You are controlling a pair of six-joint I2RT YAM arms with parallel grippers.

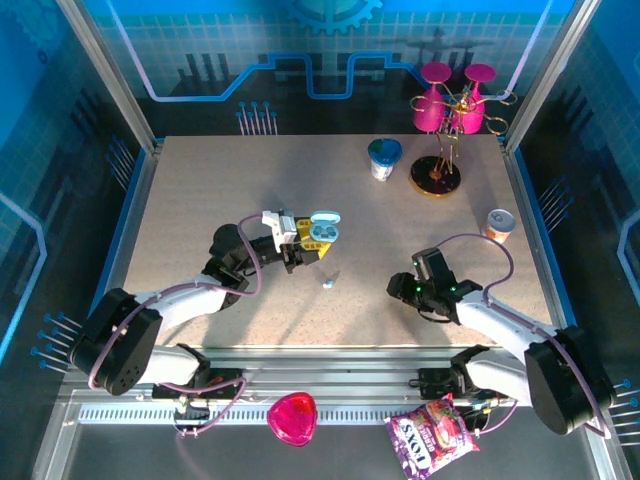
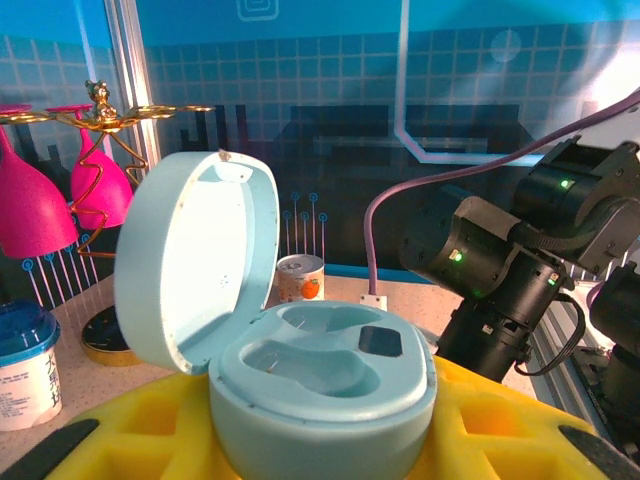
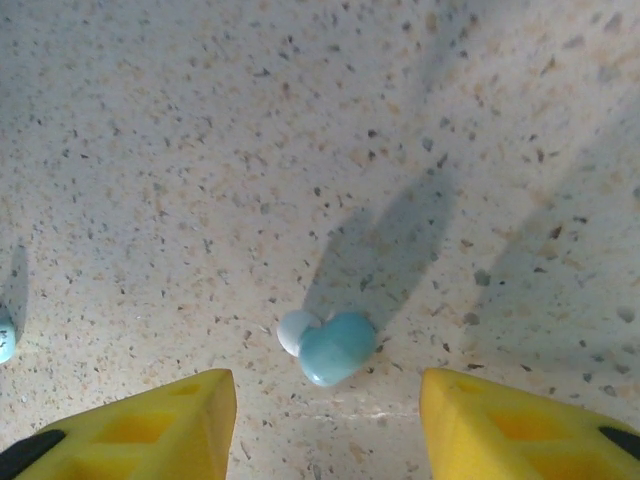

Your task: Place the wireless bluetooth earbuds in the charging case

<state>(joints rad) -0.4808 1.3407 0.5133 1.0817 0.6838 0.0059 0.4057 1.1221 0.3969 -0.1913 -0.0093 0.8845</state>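
My left gripper (image 1: 305, 245) is shut on the light-blue charging case (image 1: 322, 230), held above the table's middle. In the left wrist view the case (image 2: 320, 370) sits between the yellow fingers (image 2: 120, 440) with its lid (image 2: 190, 260) standing open; both wells look empty. One light-blue and white earbud (image 3: 330, 345) lies on the table between the yellow fingers (image 3: 180, 415) of my right gripper (image 3: 325, 392), which is open and not touching it. Another earbud (image 1: 327, 283) lies on the table below the case and shows at the left edge of the right wrist view (image 3: 4, 335).
Pink wine glasses on a gold rack (image 1: 448, 110) stand at the back right, with a blue-lidded cup (image 1: 384, 158) beside them. A small can (image 1: 498, 224) sits by the right edge. A pink heart-shaped item (image 1: 292, 418) and a snack bag (image 1: 432, 435) lie on the near rail.
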